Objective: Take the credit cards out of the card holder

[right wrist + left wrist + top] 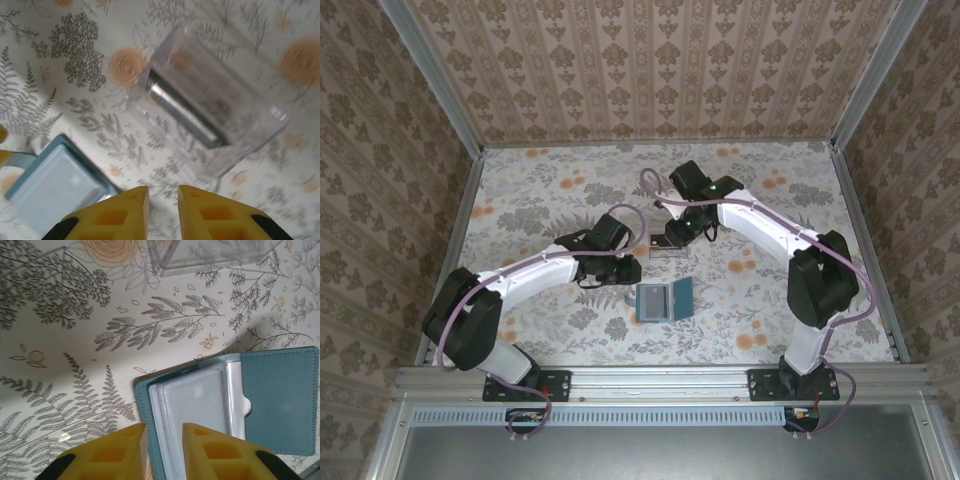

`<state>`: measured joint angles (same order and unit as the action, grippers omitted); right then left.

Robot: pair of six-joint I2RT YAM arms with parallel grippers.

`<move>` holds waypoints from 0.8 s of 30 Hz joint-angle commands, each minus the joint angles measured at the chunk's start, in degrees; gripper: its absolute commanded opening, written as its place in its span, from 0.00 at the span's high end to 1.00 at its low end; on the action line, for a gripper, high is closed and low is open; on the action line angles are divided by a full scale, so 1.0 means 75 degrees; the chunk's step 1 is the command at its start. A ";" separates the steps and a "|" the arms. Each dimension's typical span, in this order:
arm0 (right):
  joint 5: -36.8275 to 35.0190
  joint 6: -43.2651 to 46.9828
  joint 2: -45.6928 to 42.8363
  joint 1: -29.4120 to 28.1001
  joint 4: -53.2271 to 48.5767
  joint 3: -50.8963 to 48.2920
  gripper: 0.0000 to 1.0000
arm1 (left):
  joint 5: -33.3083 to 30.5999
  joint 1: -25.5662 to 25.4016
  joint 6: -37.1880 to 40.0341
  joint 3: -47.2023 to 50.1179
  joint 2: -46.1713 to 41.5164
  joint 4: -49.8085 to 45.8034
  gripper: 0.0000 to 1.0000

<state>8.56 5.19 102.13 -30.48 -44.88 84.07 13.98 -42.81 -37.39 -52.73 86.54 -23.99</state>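
The teal card holder (665, 300) lies open flat on the table in front of the arms. In the left wrist view the card holder (280, 400) shows a bare teal right panel, and its left panel carries clear sleeves with the pale credit cards (192, 400) stacked inside. My left gripper (164, 432) is open, its yellow fingers standing on either side of the holder's left edge. It sits just left of the holder in the top view (620, 268). My right gripper (163, 195) is open over bare tablecloth, and the card holder (55, 185) lies to its lower left.
A clear plastic tray (665, 248) stands just behind the holder, below my right gripper (685, 228); in the right wrist view the tray (210, 100) is close ahead. Patterned walls enclose the floral tabletop (550, 180) on three sides.
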 commanded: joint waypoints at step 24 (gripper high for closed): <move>0.2510 -0.5231 -0.1008 -0.0229 0.1760 -0.2678 0.84 | 0.0173 -0.0439 0.0115 0.0181 0.0723 -0.0395 0.83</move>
<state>25.32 -31.77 95.72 -31.53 -32.27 64.42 16.49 -46.78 -37.69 -52.71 91.42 -24.38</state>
